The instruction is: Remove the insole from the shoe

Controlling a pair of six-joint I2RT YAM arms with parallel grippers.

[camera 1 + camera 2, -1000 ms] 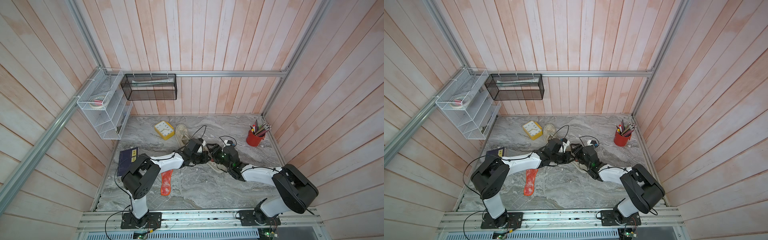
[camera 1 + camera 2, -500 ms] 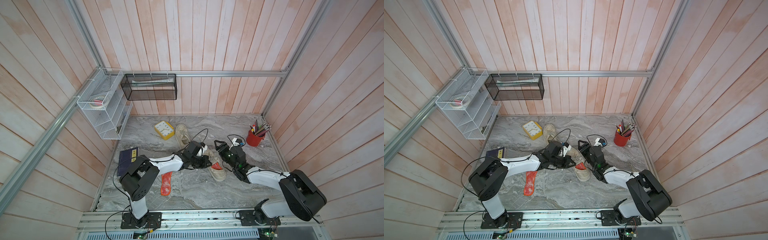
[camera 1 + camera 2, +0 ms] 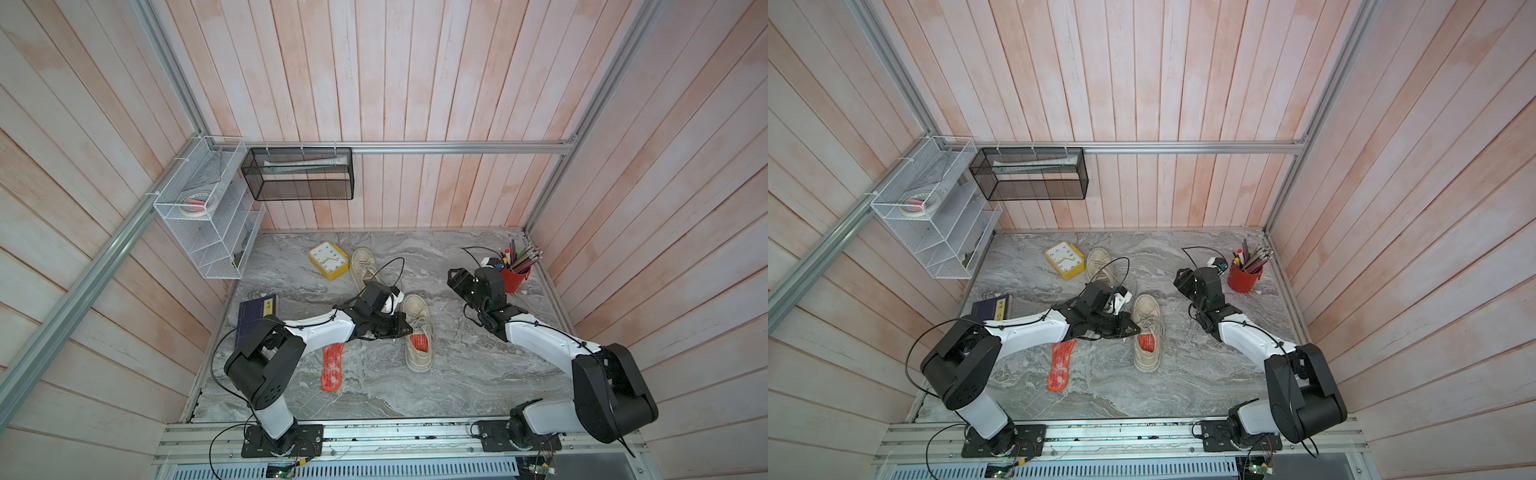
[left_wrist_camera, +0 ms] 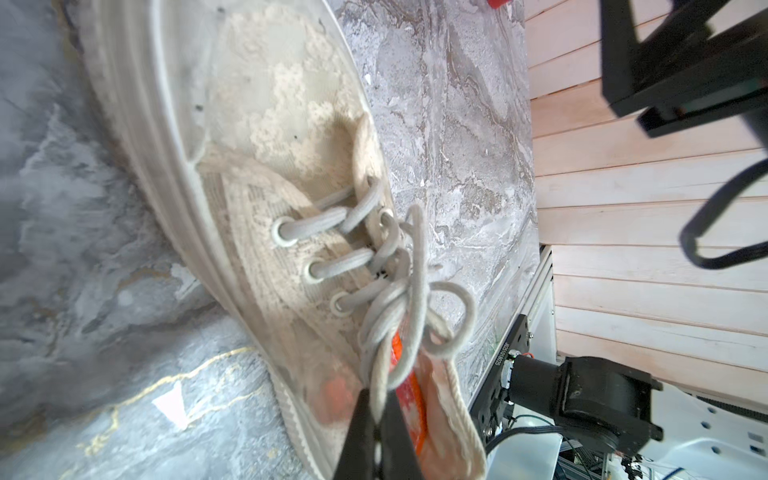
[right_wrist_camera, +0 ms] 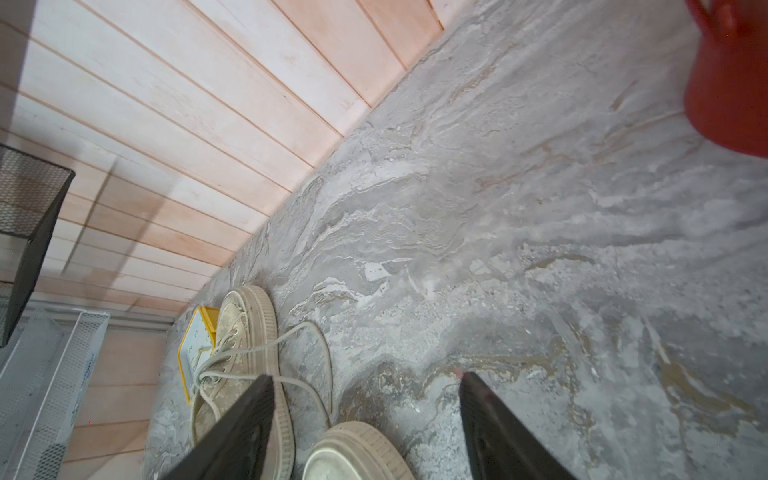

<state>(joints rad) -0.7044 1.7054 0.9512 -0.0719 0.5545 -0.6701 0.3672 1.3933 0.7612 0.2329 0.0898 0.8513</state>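
Beige lace-up canvas shoe (image 3: 419, 328), frame centre in a top view; orange mesh insole (image 3: 419, 343) inside. Left gripper (image 4: 377, 409) clenched at shoe's opening. Right gripper (image 3: 455, 279), right of centre, released, empty.

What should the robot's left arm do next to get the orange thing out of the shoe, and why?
Probably hold the left end effector still, keeping the lace aside. Its jaws are shut on the lace above the orange insole, which sits in the shoe.
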